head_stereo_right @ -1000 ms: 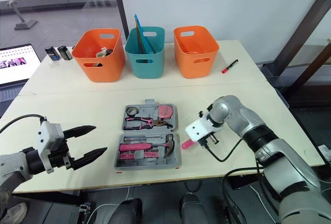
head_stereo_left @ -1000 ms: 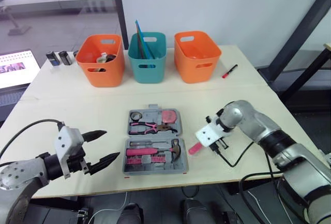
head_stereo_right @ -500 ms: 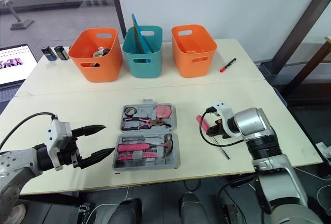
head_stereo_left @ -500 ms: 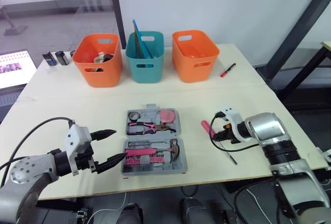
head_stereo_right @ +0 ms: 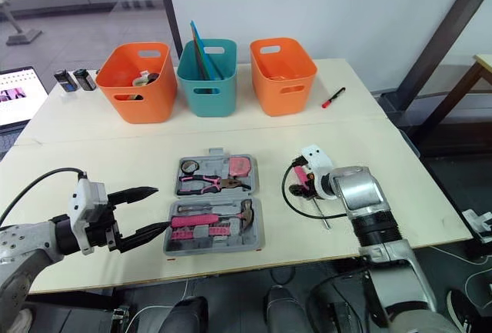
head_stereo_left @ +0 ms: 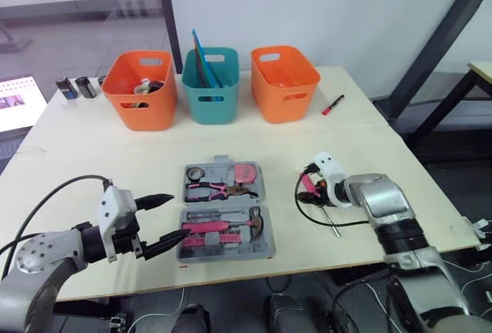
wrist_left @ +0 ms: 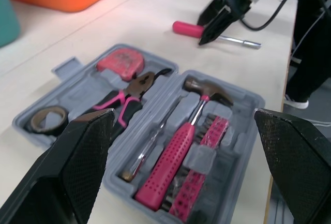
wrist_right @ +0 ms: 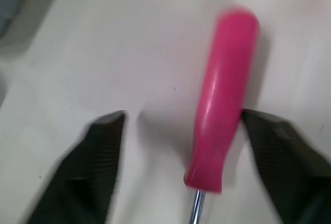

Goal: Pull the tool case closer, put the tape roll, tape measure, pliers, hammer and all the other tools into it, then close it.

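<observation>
Starting at the near left, the left gripper hovers well above the counter with its two fingers spread wide and nothing held, pointing at the near left corner of the tool case. Its nearer fingertip overlaps that corner from the head camera, but it does not touch. A push forward lower down could shove the open case askew or catch the tray's edge and tip it, shaking out what lies inside. The case sits open in the middle of the counter. Its far half holds the tape roll, the pliers and the tape measure. The hammer rests in the near half beside a row of pink bits, and none of these looks clipped down, so a jolt could unseat them. To the right, well apart from the case, a pink-handled screwdriver lies flat on the counter. The right gripper straddles its handle, fingers open and holding nothing. The handle sits off centre, right against one finger with a clear gap to the other. Closing now would likely nudge the round handle sideways before both fingers bear on it, so it may roll or swivel out. A weak hold near the handle's end could also let the shaft droop and miss its slot, which would stop the lid from shutting.
</observation>
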Robot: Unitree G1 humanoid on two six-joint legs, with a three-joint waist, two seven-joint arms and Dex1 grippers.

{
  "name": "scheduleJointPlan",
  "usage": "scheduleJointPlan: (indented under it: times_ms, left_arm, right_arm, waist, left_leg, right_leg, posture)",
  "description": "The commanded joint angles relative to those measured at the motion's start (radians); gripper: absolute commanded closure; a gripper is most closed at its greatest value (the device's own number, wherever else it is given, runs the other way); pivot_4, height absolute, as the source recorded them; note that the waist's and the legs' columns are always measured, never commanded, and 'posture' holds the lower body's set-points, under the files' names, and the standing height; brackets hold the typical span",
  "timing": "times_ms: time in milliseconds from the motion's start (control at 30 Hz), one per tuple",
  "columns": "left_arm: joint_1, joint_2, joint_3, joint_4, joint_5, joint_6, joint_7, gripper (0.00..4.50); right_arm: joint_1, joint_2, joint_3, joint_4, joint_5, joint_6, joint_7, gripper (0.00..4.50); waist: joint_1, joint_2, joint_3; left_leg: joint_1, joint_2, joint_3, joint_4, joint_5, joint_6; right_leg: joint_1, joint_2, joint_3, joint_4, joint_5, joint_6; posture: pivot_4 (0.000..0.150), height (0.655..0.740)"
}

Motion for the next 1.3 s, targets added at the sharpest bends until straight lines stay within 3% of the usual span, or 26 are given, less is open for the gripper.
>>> scheduleJointPlan:
  times_ms: [33,267,767,867,1067,1300]
  left_arm:
    - [-0.012,0.008,0.011,0.007,0.004,-0.025,-0.013,0.0]
    - [-0.016,0.001,0.002,0.031,0.021,-0.047,-0.018,0.0]
    - [-0.003,0.005,0.003,0.042,0.041,-0.067,-0.025,0.0]
    - [-0.003,0.006,0.005,0.047,0.044,-0.07,-0.03,0.0]
    - [0.005,0.002,0.005,0.058,0.051,-0.082,-0.034,0.0]
    - [0.03,-0.004,0.012,0.055,0.05,-0.093,-0.032,0.0]
  right_arm:
    - [0.025,-0.048,-0.071,-0.093,0.054,-0.118,0.007,0.25]
    - [0.168,0.034,-0.111,-0.106,0.054,-0.303,-0.162,0.25]
    - [0.271,0.092,-0.117,-0.026,0.078,-0.331,-0.288,0.25]
    - [0.279,0.093,-0.138,-0.025,0.09,-0.321,-0.311,1.09]
    - [0.326,0.099,-0.169,-0.14,0.14,-0.206,-0.34,4.06]
    - [0.262,0.042,-0.084,-0.213,0.137,-0.128,-0.296,4.05]
  waist:
    - [0.007,0.0,0.0]
    - [0.018,0.0,0.0]
    - [0.018,0.0,0.0]
    - [0.019,0.0,0.0]
    - [0.022,0.0,0.0]
    - [0.018,0.0,0.0]
  left_leg:
    - [0.0,0.0,0.0,0.0,0.0,0.0]
    - [0.001,0.0,0.0,0.001,0.0,0.0]
    - [0.001,0.0,0.002,0.002,0.0,0.0]
    - [0.001,0.0,0.002,0.002,0.0,0.0]
    - [0.001,-0.001,0.002,0.002,0.0,0.0]
    - [0.001,-0.001,0.002,0.002,0.0,0.0]
  right_leg:
    - [0.0,0.0,0.0,0.0,0.0,0.0]
    - [0.0,0.001,0.001,0.0,0.0,-0.003]
    - [0.0,0.002,0.006,0.0,0.0,-0.003]
    - [0.001,0.002,0.006,0.0,0.0,-0.003]
    - [0.001,0.002,0.006,0.0,0.0,-0.003]
    - [0.001,0.002,0.006,0.0,0.0,-0.003]
  posture:
    - [0.15,0.74]
    - [0.15,0.74]
    - [0.15,0.74]
    - [0.15,0.74]
    - [0.15,0.74]
    - [0.15,0.74]
